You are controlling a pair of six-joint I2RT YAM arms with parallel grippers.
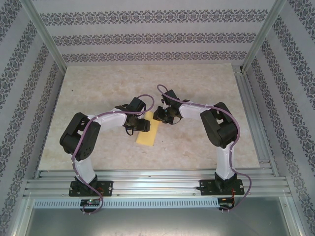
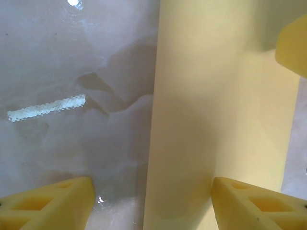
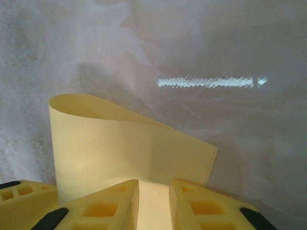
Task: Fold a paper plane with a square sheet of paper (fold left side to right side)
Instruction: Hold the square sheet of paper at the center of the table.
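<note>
One sheet of paper (image 2: pixel 216 105) on table (image 2: pixel 72 143) | left fingers (image 2: pixel 53 203) wide apart over it | right fingers (image 3: pixel 110 206) closing on its curled edge

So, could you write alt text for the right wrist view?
A mustard-yellow sheet of paper curls up from the marbled table, its far edge lifted. The right gripper, fingers nearly closed, stands before it; whether it grips is unclear.
</note>
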